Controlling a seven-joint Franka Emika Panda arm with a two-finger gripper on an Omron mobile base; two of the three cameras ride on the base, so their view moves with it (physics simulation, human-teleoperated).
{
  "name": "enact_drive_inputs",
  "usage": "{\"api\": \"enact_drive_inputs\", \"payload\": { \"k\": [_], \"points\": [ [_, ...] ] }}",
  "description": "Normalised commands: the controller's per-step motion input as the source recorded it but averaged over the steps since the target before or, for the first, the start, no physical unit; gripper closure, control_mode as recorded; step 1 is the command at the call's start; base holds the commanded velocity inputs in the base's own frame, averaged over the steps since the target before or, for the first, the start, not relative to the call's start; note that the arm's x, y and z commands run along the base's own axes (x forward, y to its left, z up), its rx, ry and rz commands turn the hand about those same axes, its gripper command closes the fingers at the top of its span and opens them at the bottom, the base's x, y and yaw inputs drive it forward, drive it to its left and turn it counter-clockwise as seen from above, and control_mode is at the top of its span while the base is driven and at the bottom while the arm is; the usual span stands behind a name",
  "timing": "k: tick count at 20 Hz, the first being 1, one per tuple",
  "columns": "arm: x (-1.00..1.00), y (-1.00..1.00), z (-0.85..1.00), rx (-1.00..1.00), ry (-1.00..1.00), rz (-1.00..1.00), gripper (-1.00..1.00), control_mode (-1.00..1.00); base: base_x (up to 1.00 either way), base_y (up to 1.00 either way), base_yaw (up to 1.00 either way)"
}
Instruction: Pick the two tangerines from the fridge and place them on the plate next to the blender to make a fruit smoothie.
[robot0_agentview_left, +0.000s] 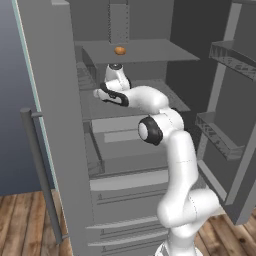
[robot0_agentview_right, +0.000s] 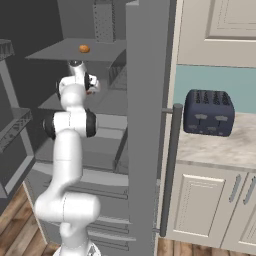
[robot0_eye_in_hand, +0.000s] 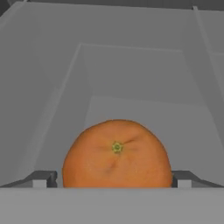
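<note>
Round orange tangerine nearest hand camera, at 6 o'clock, between dark finger tips of gripper; jaws wide apart, no grip seen. Open tall grey fridge: second small orange tangerine on upper shelf, 12 o'clock above white arm.

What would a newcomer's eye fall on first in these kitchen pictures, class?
The white arm reaching into the open grey fridge draws the eye first. In the hand view a big orange tangerine sits between the open gripper's fingertips. Another tangerine lies on the upper shelf, and a dark toaster stands on the counter to the right.
</note>
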Motion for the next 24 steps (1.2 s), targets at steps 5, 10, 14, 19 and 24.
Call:
{"api": "enact_drive_inputs", "payload": {
  "k": [5,10,14,19,24],
  "points": [
    [0.10,0.00,-0.47,0.00,0.02,0.00,-1.00,-1.00,0.00,0.00,0.00],
    [-0.21,0.00,-0.96,0.00,-0.07,0.00,1.00,-1.00,0.00,0.00,0.00],
    [-0.08,0.00,-0.81,0.00,-0.14,0.00,1.00,-1.00,0.00,0.00,0.00],
    [-0.17,0.00,-0.59,0.00,-0.20,0.00,1.00,-1.00,0.00,0.00,0.00],
    [-0.57,0.00,-0.33,0.00,-0.08,-0.02,1.00,-1.00,0.00,0.00,0.00]
  ]
}}
